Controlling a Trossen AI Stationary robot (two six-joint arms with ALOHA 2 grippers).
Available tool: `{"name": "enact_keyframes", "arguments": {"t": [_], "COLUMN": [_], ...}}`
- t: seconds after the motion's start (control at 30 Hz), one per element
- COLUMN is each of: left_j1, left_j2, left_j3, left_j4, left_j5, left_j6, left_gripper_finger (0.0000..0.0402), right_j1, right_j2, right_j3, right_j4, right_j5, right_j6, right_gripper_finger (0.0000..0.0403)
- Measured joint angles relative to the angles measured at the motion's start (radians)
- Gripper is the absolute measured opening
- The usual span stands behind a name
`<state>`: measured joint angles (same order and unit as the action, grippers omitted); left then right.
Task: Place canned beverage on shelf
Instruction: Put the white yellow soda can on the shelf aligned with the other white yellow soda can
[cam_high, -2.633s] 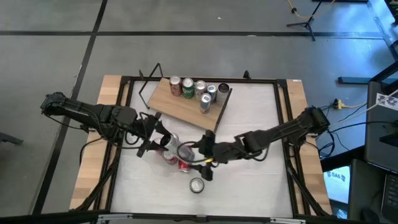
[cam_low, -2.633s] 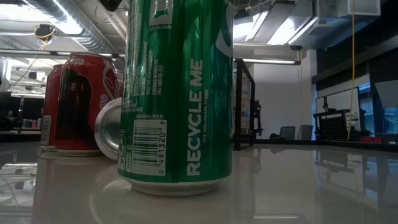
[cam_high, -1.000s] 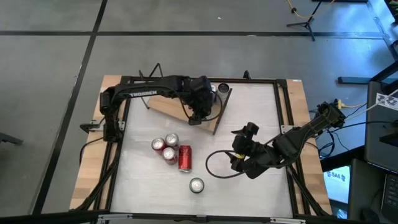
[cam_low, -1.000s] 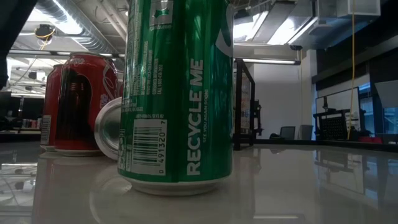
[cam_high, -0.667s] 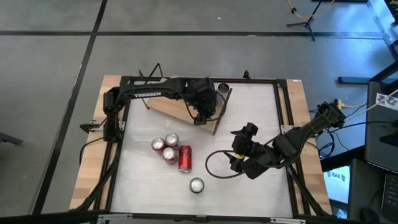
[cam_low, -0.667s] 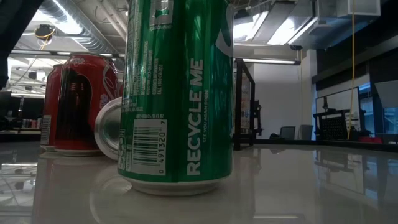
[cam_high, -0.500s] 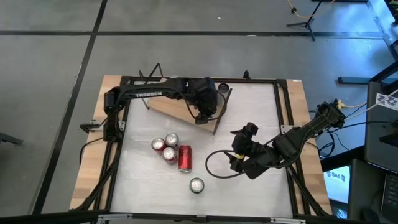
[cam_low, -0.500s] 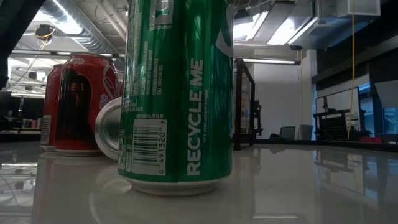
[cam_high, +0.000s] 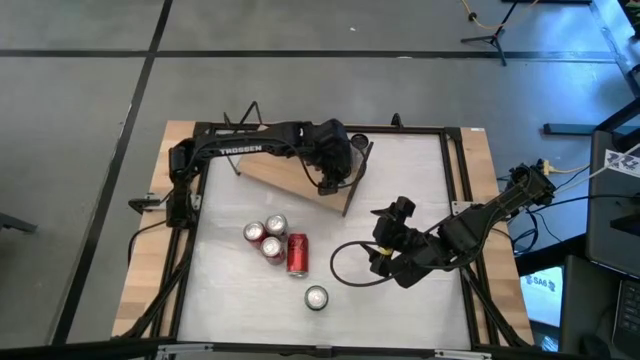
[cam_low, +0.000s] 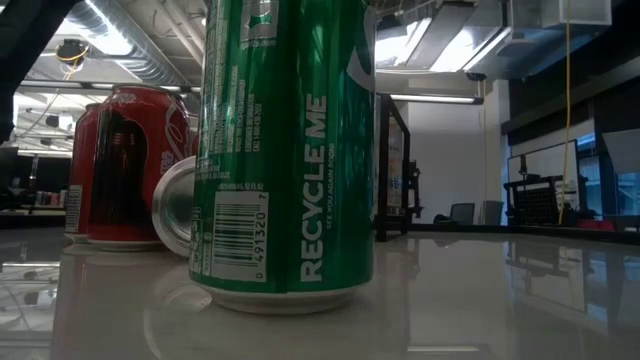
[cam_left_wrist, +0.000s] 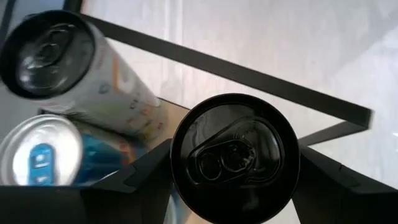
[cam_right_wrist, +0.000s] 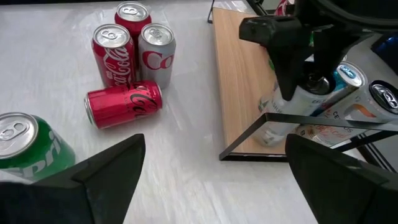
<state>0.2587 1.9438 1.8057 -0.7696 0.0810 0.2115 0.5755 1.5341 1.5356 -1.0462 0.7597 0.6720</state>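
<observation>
Over the shelf (cam_high: 290, 172) at the back of the worktop (cam_high: 420, 310), left tool (cam_high: 333, 172) hangs with fingers either side of a black-topped can (cam_left_wrist: 235, 157); left wrist view shows both fingers hugging its sides, so it looks gripped, about half open. Neighbour cans sit tight beside it: a pale can (cam_left_wrist: 74, 62) and a blue-topped can (cam_left_wrist: 43, 155), near the shelf's wire frame (cam_right_wrist: 298, 118).

Right tool (cam_high: 388, 237) waits over the worktop, spread wide, holding nothing.

Still off the shelf: green can (cam_right_wrist: 28, 146), tipped red can (cam_right_wrist: 123, 104), three upright ones (cam_right_wrist: 130, 40).

Risks: crowded row, so opening or lifting could nudge a neighbour over. If the can isn't seated flat on the board, release may tip it off the edge. Fingers could snag the wire frame on retreat.
</observation>
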Motion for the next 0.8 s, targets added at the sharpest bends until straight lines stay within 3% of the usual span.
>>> {"name": "enact_keyframes", "arguments": {"t": [0.8], "left_j1": [0.045], "left_j2": [0.004], "left_j3": [-0.001], "left_j4": [0.074], "left_j5": [-0.026], "left_j6": [-0.001], "left_gripper_finger": [0.0243], "right_j1": [0.0], "right_j2": [0.002], "right_j3": [0.0], "right_j4": [-0.001], "right_j5": [0.057], "right_j6": [0.0], "right_gripper_finger": [0.0381]}}
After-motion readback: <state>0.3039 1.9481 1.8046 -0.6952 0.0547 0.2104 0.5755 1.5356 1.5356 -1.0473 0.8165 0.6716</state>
